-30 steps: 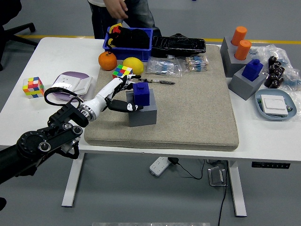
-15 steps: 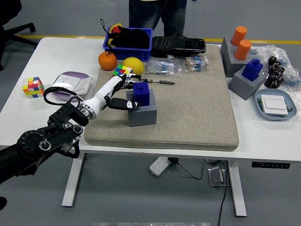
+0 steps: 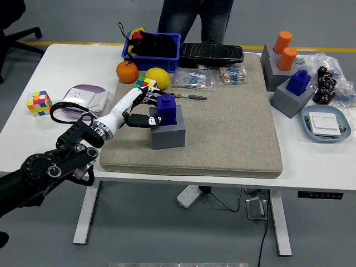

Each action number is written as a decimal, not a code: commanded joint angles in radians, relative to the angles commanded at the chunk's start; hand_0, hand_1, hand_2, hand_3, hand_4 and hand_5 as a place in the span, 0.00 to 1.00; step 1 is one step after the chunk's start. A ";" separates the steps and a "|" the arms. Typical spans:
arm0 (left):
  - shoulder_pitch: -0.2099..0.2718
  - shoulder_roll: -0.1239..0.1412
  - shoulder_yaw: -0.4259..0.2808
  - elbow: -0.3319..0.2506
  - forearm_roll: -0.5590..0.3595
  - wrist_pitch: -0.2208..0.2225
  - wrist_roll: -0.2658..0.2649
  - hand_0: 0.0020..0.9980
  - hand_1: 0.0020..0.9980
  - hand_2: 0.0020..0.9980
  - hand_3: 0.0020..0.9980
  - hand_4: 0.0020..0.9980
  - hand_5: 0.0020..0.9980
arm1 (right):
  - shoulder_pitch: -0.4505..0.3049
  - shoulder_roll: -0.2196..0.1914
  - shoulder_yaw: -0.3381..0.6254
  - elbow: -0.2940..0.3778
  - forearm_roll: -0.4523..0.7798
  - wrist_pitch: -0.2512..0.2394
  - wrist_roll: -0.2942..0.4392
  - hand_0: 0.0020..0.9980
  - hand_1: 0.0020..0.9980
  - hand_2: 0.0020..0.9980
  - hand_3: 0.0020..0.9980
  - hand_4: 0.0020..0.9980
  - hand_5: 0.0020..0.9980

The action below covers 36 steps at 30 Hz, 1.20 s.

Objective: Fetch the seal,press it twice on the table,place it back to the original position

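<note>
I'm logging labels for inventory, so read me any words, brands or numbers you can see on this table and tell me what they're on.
No text can be read anywhere.
Packets behind the blue seal: any print is too small and blurred.
White device in the tray at right: no legible marking.
White pouch at left: no legible marking.

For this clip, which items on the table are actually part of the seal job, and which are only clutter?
In the job:
- blue seal in its grey holder
- left hand, fingers around the seal
- beige mat

Lying about:
- orange, lemon
- two puzzle cubes
- blue bin
- second blue seal, orange cylinders
</note>
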 joint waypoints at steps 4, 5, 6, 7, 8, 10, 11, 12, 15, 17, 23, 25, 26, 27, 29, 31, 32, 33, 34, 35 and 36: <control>0.000 0.001 0.000 -0.004 -0.006 0.008 -0.011 0.68 0.55 0.52 0.65 0.72 0.00 | 0.000 -0.001 -0.002 0.000 0.001 0.000 0.000 0.87 0.78 0.74 0.74 0.80 0.57; 0.000 0.001 -0.001 -0.005 -0.008 0.010 -0.014 0.68 0.55 0.52 0.65 0.72 0.00 | 0.001 -0.002 -0.003 0.000 0.001 0.000 0.000 0.87 0.78 0.74 0.74 0.80 0.57; 0.001 0.002 -0.002 -0.006 -0.009 0.011 -0.017 0.68 0.55 0.52 0.65 0.72 0.00 | 0.001 -0.002 -0.004 0.000 0.001 0.000 0.000 0.87 0.78 0.74 0.74 0.80 0.57; 0.001 0.002 -0.003 -0.009 -0.009 0.012 -0.019 0.68 0.55 0.52 0.65 0.72 0.00 | 0.001 -0.002 -0.005 0.000 0.001 0.000 0.000 0.87 0.78 0.74 0.74 0.80 0.57; 0.001 0.003 -0.005 -0.011 -0.009 0.013 -0.021 0.68 0.55 0.52 0.65 0.72 0.00 | 0.001 -0.002 -0.005 0.000 0.002 0.000 0.000 0.87 0.78 0.74 0.74 0.80 0.57; 0.002 0.004 -0.012 -0.017 -0.008 0.015 -0.025 0.68 0.54 0.51 0.63 0.72 0.00 | 0.002 -0.002 -0.006 0.000 0.002 0.000 0.000 0.87 0.78 0.74 0.74 0.80 0.57; 0.002 0.006 -0.018 -0.020 -0.006 0.016 -0.026 0.68 0.54 0.51 0.63 0.72 0.00 | 0.002 -0.002 -0.006 0.000 0.002 0.000 0.000 0.87 0.78 0.74 0.74 0.80 0.57; 0.003 0.007 -0.023 -0.023 -0.004 0.017 -0.027 0.68 0.54 0.51 0.63 0.72 0.00 | 0.002 -0.002 -0.007 0.001 0.002 0.000 0.000 0.87 0.78 0.74 0.74 0.80 0.57; 0.006 0.016 -0.048 -0.035 0.003 0.020 -0.031 0.68 0.54 0.51 0.63 0.72 0.00 | 0.001 -0.002 -0.008 0.001 0.002 0.000 0.000 0.87 0.78 0.74 0.74 0.80 0.57; 0.010 0.024 -0.066 -0.041 0.007 0.021 -0.034 0.68 0.54 0.51 0.64 0.71 0.00 | 0.000 -0.003 -0.009 0.000 0.002 -0.001 0.000 0.87 0.78 0.74 0.74 0.80 0.57; 0.028 0.055 -0.134 -0.044 0.017 0.032 -0.048 0.68 0.54 0.51 0.64 0.71 0.00 | -0.001 -0.004 -0.009 0.000 0.001 0.000 -0.001 0.87 0.78 0.74 0.74 0.80 0.57; 0.038 0.066 -0.158 -0.033 0.017 0.037 -0.054 0.68 0.54 0.51 0.64 0.71 0.00 | -0.001 -0.004 -0.009 0.000 0.000 -0.001 -0.001 0.87 0.78 0.74 0.74 0.80 0.57; 0.043 0.071 -0.166 -0.027 0.016 0.040 -0.057 0.68 0.54 0.51 0.64 0.71 0.00 | -0.001 -0.003 -0.008 0.000 0.000 -0.001 -0.001 0.87 0.78 0.74 0.74 0.80 0.57; 0.048 0.076 -0.172 -0.020 0.013 0.043 -0.060 0.68 0.54 0.51 0.64 0.71 0.00 | -0.001 -0.003 -0.008 0.000 0.000 -0.001 -0.001 0.87 0.78 0.74 0.74 0.80 0.57; 0.060 0.087 -0.179 -0.005 0.010 0.046 -0.064 0.68 0.54 0.51 0.63 0.71 0.00 | -0.002 -0.003 -0.007 0.001 -0.001 -0.001 -0.001 0.87 0.78 0.74 0.74 0.80 0.57; 0.074 0.096 -0.180 0.012 0.015 0.049 -0.067 0.68 0.54 0.51 0.63 0.71 0.00 | -0.003 -0.003 -0.005 0.000 -0.002 -0.001 -0.001 0.87 0.78 0.74 0.74 0.80 0.57; 0.080 0.100 -0.179 0.020 0.014 0.049 -0.069 0.68 0.54 0.51 0.63 0.71 0.00 | -0.004 -0.002 -0.004 0.000 -0.002 -0.001 -0.001 0.87 0.78 0.74 0.74 0.80 0.57; 0.086 0.102 -0.178 0.028 0.012 0.050 -0.070 0.68 0.54 0.51 0.63 0.71 0.00 | -0.004 -0.002 -0.003 0.000 -0.002 -0.001 -0.001 0.87 0.78 0.74 0.74 0.80 0.57; 0.096 0.105 -0.176 0.041 0.007 0.051 -0.072 0.68 0.54 0.51 0.63 0.71 0.00 | -0.005 -0.001 -0.002 0.000 -0.003 -0.001 0.000 0.87 0.78 0.74 0.74 0.80 0.57; 0.103 0.107 -0.174 0.048 0.003 0.052 -0.073 0.68 0.54 0.51 0.63 0.71 0.00 | -0.006 0.000 -0.001 0.000 -0.003 -0.001 0.000 0.87 0.78 0.74 0.74 0.80 0.57; 0.110 0.108 -0.172 0.057 -0.001 0.053 -0.074 0.68 0.54 0.51 0.63 0.71 0.00 | -0.007 0.001 0.000 0.000 -0.003 -0.001 0.000 0.87 0.78 0.74 0.74 0.80 0.57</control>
